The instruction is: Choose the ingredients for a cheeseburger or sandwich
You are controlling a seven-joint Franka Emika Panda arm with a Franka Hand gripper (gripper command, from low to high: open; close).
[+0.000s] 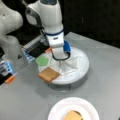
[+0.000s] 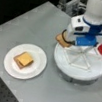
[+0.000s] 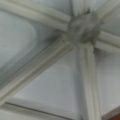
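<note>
Gripper (image 1: 59,63) hangs low over my divided white tray (image 1: 83,66), near its hub, and it is empty, though I cannot tell whether it is open or closed. Nearest it, a tan toast square (image 1: 48,74) rests on the tray's edge. On the plate (image 2: 38,64) sits the sandwich (image 2: 23,60), yellow cheese topmost.

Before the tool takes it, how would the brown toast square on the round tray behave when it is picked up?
The toast square looks flat and thick-edged, so it is probably stiff rather than floppy. It is small beside the tray, so likely light. It hangs partly over the tray's rim, so a push may slide or tip it off. The tool hangs above the tray's centre, not touching the toast.
</note>
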